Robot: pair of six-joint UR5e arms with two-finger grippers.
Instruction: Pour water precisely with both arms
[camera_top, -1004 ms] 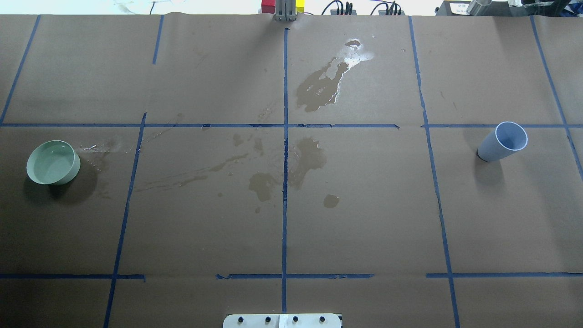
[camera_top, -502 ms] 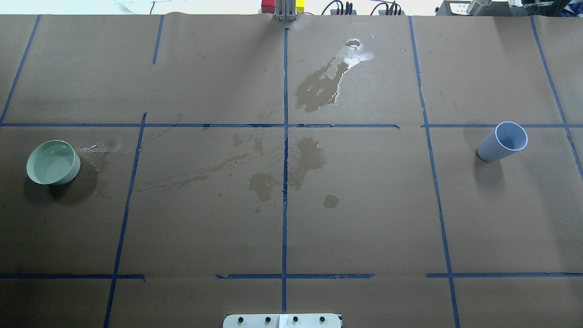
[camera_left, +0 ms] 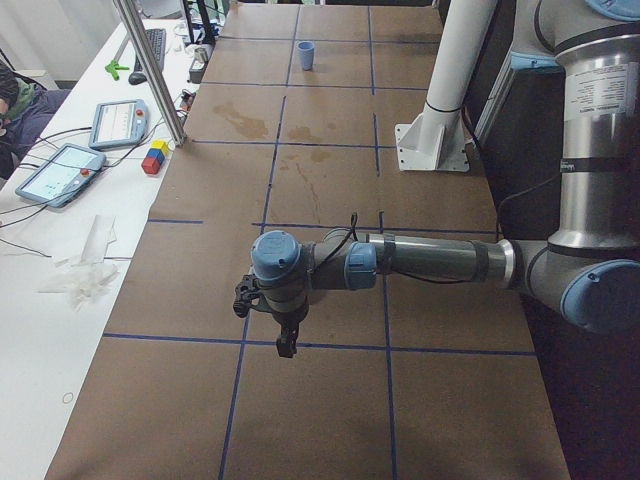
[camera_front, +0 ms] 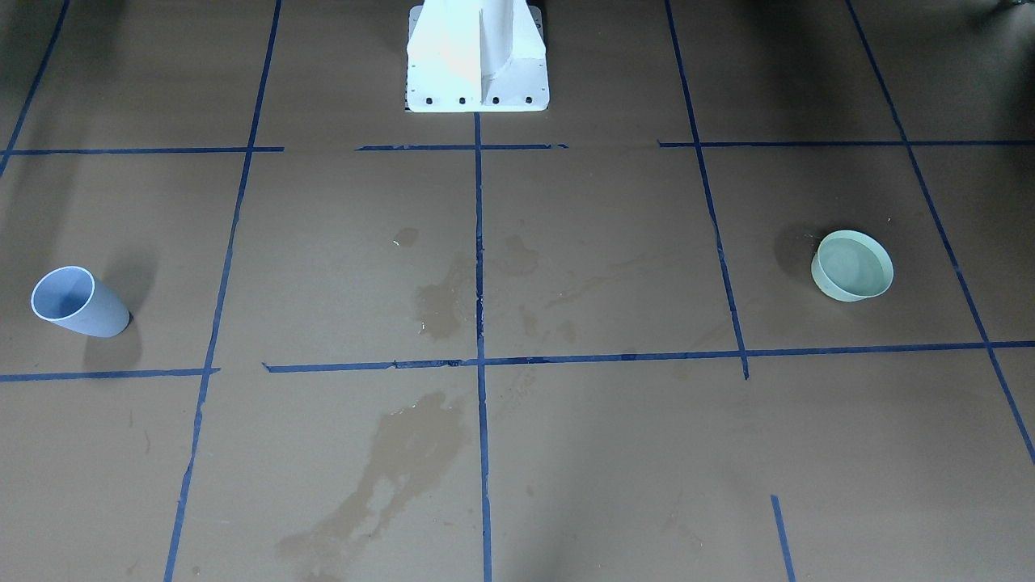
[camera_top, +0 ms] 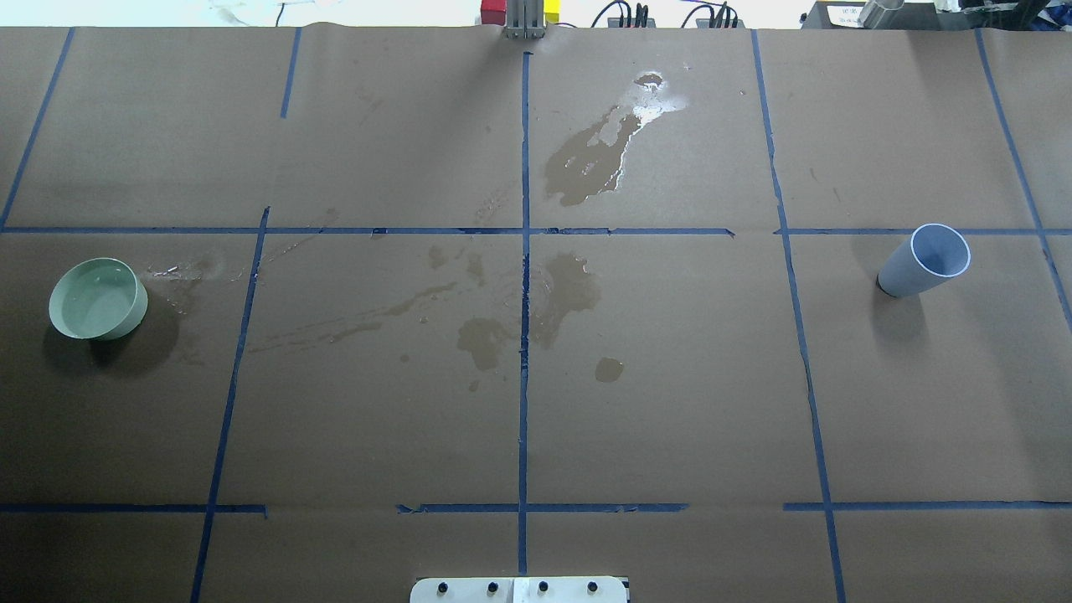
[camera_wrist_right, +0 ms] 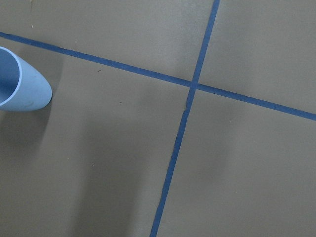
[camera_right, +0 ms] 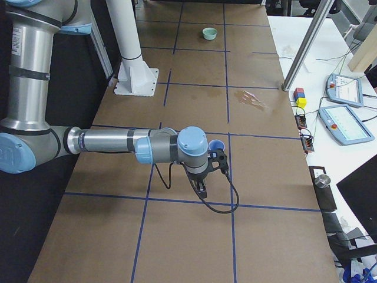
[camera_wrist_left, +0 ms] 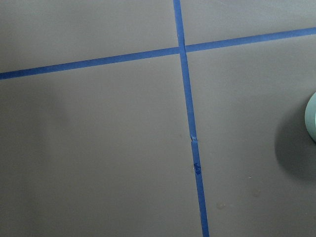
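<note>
Cup: the blue cup (camera_top: pixel 921 266) stands upright, long axis vertical, on the robot's right; the right gripper (camera_right: pixel 202 190) hangs near it, so the right arm is the nearer
Bowl: the green bowl (camera_top: pixel 141 303) sits well apart on the left, near the left gripper (camera_left: pixel 285 342)
Water: water (camera_top: pixel 655 99) lies as a glinting shallow pool on the brown paper (camera_top: pixel 377 419), far middle; the cup's contents cannot be told
Fingers: seen only from the sides; spread or pressed together cannot be told
Change: overhead, nothing has shifted since a second ago

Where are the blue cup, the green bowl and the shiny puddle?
blue cup (camera_top: pixel 900 279), overhead view, outer wall.
green bowl (camera_top: pixel 137 293), overhead view, right rim.
water puddle (camera_top: pixel 653 105), overhead view, its shiny far end.
</note>
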